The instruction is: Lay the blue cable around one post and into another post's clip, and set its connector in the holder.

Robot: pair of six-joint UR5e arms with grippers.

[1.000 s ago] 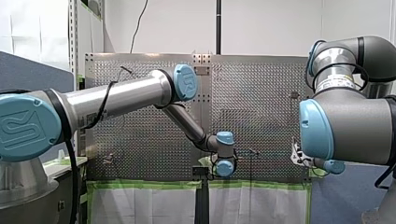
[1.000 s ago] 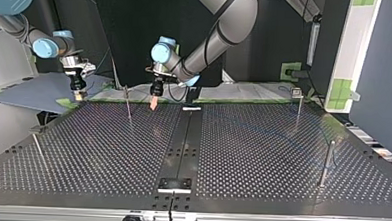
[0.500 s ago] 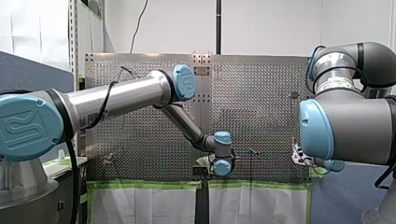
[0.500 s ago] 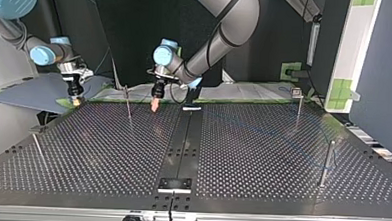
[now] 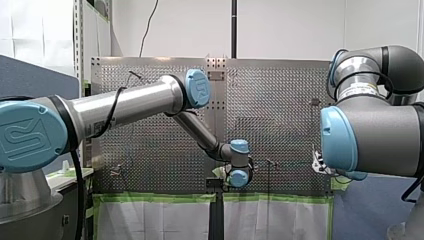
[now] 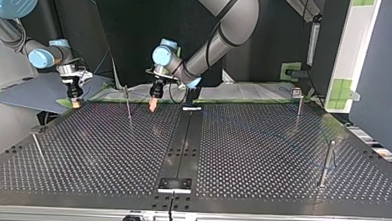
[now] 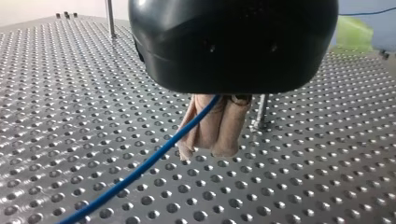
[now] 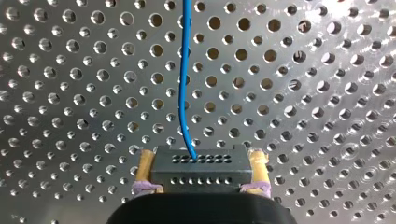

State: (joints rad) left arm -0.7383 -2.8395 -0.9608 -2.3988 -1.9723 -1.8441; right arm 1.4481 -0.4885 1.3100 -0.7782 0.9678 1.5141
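As my left arm [image 6: 222,26] reaches down, end effector [image 7: 211,148] pinching blue cable [image 7: 140,171]

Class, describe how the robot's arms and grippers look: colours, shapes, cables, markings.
Both the left arm and right arm are silver-grey tubes with light-blue round joint caps, the left's with a raised logo. A black cable runs along the left arm. The left gripper has a rounded black body and beige pads; the right gripper has yellowish pads.
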